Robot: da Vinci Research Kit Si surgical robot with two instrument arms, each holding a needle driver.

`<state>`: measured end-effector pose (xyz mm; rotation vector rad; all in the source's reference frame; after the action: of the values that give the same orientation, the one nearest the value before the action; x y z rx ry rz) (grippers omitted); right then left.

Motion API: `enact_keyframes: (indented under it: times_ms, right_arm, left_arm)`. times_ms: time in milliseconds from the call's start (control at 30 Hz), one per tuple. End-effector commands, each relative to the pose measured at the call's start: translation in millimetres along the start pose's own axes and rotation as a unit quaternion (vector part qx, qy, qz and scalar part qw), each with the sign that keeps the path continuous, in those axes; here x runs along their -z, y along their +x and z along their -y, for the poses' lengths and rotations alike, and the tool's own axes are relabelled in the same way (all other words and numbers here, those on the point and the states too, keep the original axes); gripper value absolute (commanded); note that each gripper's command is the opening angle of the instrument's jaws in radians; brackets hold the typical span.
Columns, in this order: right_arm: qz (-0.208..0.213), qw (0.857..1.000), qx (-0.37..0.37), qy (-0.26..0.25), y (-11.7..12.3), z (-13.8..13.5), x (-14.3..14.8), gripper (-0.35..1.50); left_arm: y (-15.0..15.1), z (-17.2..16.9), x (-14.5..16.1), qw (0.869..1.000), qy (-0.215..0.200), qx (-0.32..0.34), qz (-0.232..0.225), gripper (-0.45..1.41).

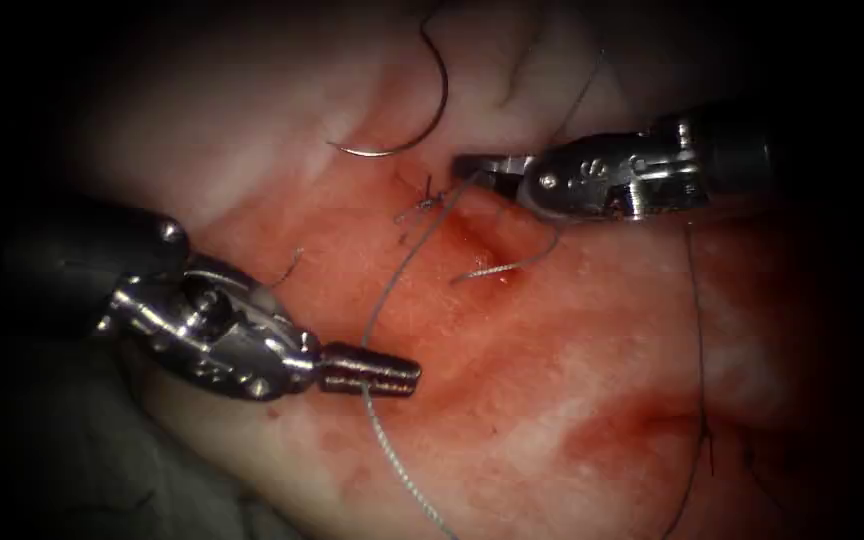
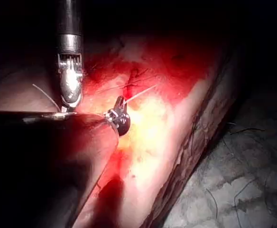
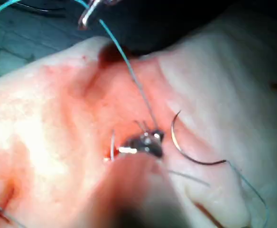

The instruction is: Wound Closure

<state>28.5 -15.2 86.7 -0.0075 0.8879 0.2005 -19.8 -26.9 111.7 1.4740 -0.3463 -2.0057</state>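
Note:
My left tool (image 1: 372, 371) comes in from the lower left, jaws shut on the thread (image 1: 392, 290) partway along it. The strand runs in a slack curve from there up to the tip of my right tool (image 1: 479, 170), whose jaws are shut on it beside a small knot (image 1: 424, 205) at the cut (image 1: 477, 240). The curved needle (image 1: 422, 130) lies free on the tissue, up and left of the cut, held by neither tool and not in the tissue. In the right wrist view the thread (image 3: 129, 66) stretches from the left tool (image 3: 88, 14) to my right jaws (image 3: 145, 141), with the needle (image 3: 188, 154) beside them.
A short cut end of thread (image 1: 497, 268) lies across the cut. Red fluid (image 1: 632, 420) stains the tissue to the lower right. A loose dark thread (image 1: 700, 340) hangs down the right side. The tissue's edge drops to a grey cloth (image 2: 252, 180).

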Motion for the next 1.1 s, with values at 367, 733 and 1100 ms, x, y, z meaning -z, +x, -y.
enact_keyframes:
  times_ms: [367, 733, 1100]
  right_arm:
    - [-0.043, 0.999, -0.016, 0.018, 1.3, 3.1, 3.9, -0.35]
    - [-0.127, 0.990, -0.043, 0.032, 5.4, 3.3, 8.3, 1.46]
    - [-0.171, 0.983, -0.061, 0.035, 6.9, 0.0, 13.7, 1.46]
  left_arm:
    - [-3.9, -0.7, 1.7, 0.999, 0.002, 0.006, 0.046, -0.45]
    - [-8.3, -2.0, 1.4, 0.997, -0.002, 0.016, 0.073, -0.45]
    - [-8.7, -2.6, 1.4, 0.997, -0.006, 0.015, 0.078, -0.45]
